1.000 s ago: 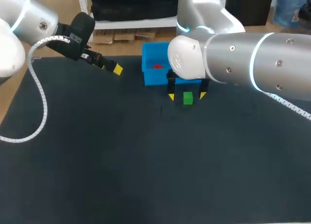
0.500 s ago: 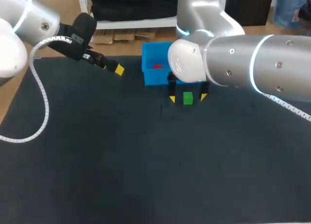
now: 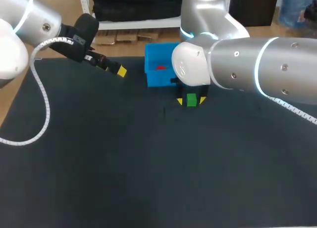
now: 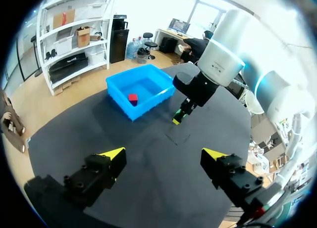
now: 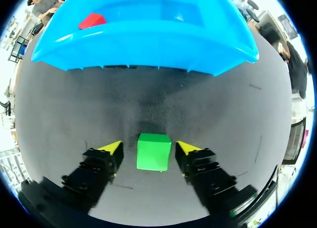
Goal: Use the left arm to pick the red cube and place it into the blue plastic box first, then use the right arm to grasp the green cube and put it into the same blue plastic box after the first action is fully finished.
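Here: right hand [image 5: 148,148] closing, straddling green cube [image 5: 154,152] on counter [image 5: 208,104] | red cube [image 5: 91,21] inside box [image 5: 148,45] | left hand [image 4: 163,155] released, empty, well aside.

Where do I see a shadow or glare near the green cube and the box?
Right wrist view: a soft shadow darkens the table between box and green cube; the box rim shines pale. Head view: glare whitens the right arm's shell.

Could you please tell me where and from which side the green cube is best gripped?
Take the green cube by its two opposite side faces, from straight above: it sits flat on the table, square inside the open right tool, both sides free.
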You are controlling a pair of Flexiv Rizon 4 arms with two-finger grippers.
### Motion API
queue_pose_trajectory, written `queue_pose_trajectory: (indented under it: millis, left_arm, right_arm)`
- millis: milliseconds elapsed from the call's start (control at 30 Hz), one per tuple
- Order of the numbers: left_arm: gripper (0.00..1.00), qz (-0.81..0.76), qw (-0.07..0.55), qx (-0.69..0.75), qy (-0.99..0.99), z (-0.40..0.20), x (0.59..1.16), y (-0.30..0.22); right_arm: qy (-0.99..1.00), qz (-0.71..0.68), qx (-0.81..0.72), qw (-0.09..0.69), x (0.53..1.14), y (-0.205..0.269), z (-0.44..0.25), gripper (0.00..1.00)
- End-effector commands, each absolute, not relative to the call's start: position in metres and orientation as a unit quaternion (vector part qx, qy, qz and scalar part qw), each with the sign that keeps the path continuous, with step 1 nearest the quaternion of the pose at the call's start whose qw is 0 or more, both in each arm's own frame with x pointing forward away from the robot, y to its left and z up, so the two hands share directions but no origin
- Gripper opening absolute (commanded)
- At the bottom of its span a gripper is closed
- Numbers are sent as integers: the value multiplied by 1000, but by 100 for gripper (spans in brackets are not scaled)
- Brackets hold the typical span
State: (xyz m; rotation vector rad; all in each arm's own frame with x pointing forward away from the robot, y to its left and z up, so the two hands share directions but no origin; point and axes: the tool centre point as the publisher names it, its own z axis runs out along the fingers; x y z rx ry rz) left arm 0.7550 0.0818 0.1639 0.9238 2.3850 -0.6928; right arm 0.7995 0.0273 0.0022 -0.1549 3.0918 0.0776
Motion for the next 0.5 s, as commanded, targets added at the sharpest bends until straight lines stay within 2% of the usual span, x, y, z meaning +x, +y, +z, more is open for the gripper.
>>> queue_pose_trajectory:
  millis: [33, 500]
  left_arm:
    - [100, -255, 244, 340, 872, 164, 756, 82]
    - [100, -255, 244, 340, 871, 164, 756, 82]
  right_arm:
    - [998, 26, -51, 27, 797, 26, 2, 0]
    - [998, 24, -53, 29, 796, 26, 7, 0]
